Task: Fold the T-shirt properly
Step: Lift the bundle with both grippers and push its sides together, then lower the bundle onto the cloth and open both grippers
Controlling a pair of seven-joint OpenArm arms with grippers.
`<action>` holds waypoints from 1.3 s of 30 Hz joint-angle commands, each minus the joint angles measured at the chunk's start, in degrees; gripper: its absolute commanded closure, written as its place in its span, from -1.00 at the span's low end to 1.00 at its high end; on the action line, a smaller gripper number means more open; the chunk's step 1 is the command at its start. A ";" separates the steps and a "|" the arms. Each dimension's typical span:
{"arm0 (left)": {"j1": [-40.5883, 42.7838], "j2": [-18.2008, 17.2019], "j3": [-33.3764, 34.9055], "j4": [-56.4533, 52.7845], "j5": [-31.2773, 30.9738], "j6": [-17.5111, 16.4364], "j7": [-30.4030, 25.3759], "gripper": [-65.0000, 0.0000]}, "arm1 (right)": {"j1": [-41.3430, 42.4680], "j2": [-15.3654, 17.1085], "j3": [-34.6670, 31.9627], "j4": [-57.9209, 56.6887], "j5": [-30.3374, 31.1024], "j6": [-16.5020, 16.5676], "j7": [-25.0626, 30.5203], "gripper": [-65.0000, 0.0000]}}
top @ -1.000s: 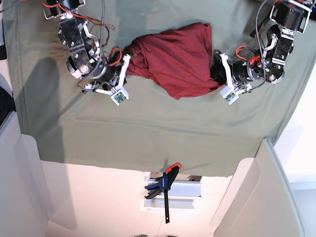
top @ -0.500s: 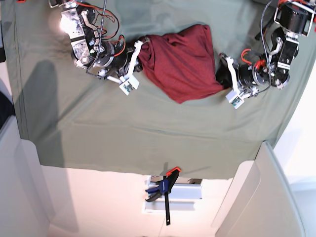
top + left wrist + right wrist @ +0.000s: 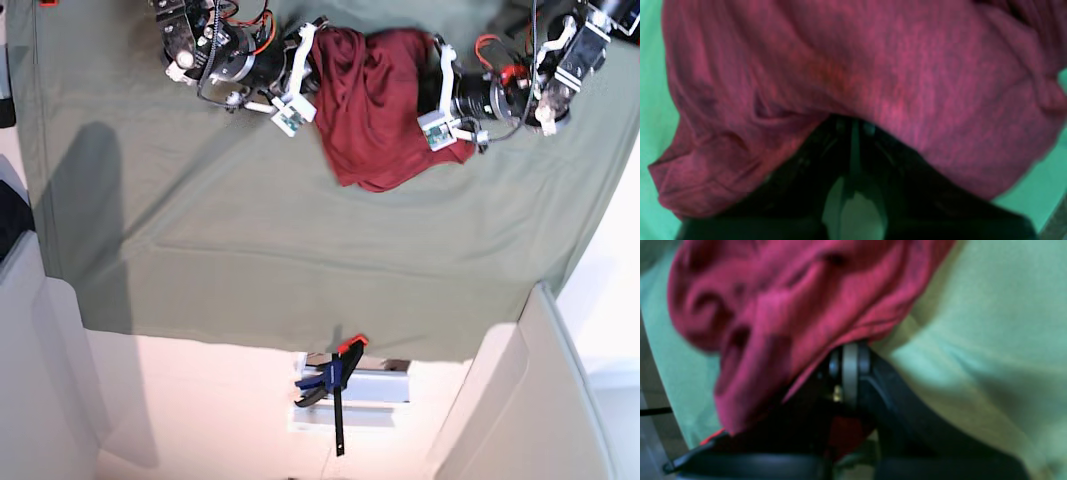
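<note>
The maroon T-shirt [image 3: 372,115] lies bunched in folds on the sage-green cloth [image 3: 250,230], at the far middle of the base view. My right gripper [image 3: 318,66] is shut on its left edge. My left gripper [image 3: 438,92] is shut on its right edge. In the left wrist view the T-shirt [image 3: 873,66] drapes over the closed black jaws of the left gripper [image 3: 853,131]. In the right wrist view the T-shirt [image 3: 773,306] is pinched in the right gripper [image 3: 849,353], which sits just above the cloth [image 3: 990,323]. The fingertips are hidden by fabric.
The green cloth covers the whole table and hangs over its near edge [image 3: 300,340]. A blue and orange clamp [image 3: 335,378] is fixed below that edge. White panels stand at the lower left [image 3: 50,400] and lower right [image 3: 530,400].
Both grippers have moved toward the far edge and toward each other, still holding the T-shirt. The T-shirt has gone from a wide spread shape to a narrower, bunched one.
</note>
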 commanded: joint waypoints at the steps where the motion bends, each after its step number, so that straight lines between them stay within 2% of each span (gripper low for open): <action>1: -0.59 -1.16 -0.59 1.57 -1.05 -0.32 0.07 0.86 | 1.05 -0.28 0.00 1.16 1.84 0.61 0.50 1.00; 12: 3.69 -8.66 -0.59 5.33 -2.86 -0.32 1.25 0.86 | -0.87 -0.28 -0.02 2.29 4.15 0.61 -0.42 1.00; 19: 5.31 -14.34 -1.18 8.76 -11.43 -0.32 2.21 0.86 | -5.07 -0.28 -0.02 6.34 4.15 0.61 -1.03 1.00; 26: 6.49 -14.47 -5.27 15.80 -17.75 -0.32 6.67 0.86 | -8.39 -0.26 -3.63 9.51 4.02 0.63 -1.75 1.00; 31: 6.73 -14.38 -5.53 18.53 -18.51 -0.32 6.86 0.86 | -8.44 -0.28 -8.63 10.47 0.90 0.61 -1.86 1.00; 36: 7.19 -13.11 -5.53 18.01 -17.99 -0.32 6.84 0.86 | -8.44 -0.11 -6.51 11.54 -1.27 0.50 -1.88 1.00; 39: 8.31 -11.32 -5.53 16.31 -14.73 -0.32 6.19 0.86 | -8.44 0.04 -2.60 12.70 -1.25 0.17 -2.12 1.00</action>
